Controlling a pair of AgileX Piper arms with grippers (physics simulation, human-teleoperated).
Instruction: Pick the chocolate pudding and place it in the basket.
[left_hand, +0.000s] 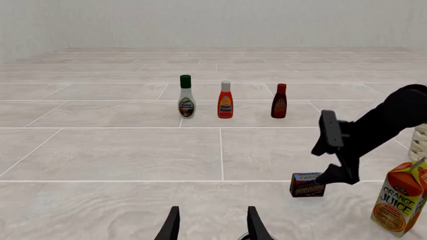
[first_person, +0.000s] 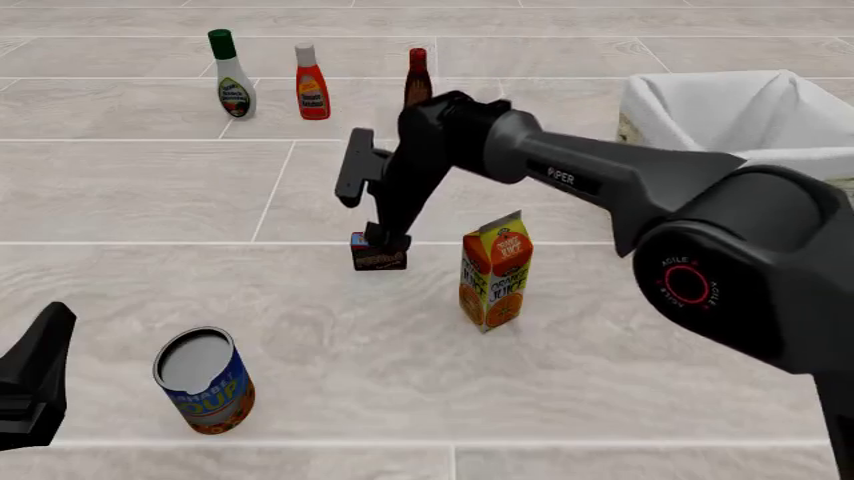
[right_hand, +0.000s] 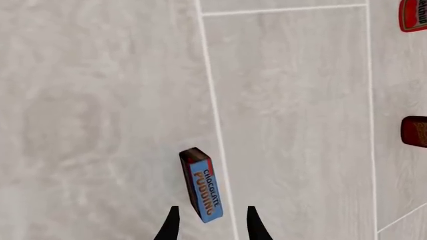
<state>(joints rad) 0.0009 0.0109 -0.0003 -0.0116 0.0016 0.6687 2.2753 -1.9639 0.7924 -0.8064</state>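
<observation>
left gripper (left_hand: 210, 226) sits at the table's near left corner, fingers apart with nothing between them; in the front view only its dark body shows at the left edge. soup can (first_person: 203, 380) stands upright near the near edge, left of centre. three bottles stand in a row toward the far edge: a green-capped one (first_person: 231, 75), a red one (first_person: 311, 83) and a dark one (first_person: 418, 78). pudding (first_person: 378, 253) rests on the table (first_person: 160, 200) around mid-depth, just left of the juice carton (first_person: 495, 270) and well apart from the basket. right gripper (right_hand: 210, 220) points down over the pudding, fingers spread, one on each side of the box's near end; the fingertips show at the bottom of the wrist view, but contact with the box cannot be confirmed. basket (first_person: 747, 110) stands at the far right corner, white lining folded over its rim.
</observation>
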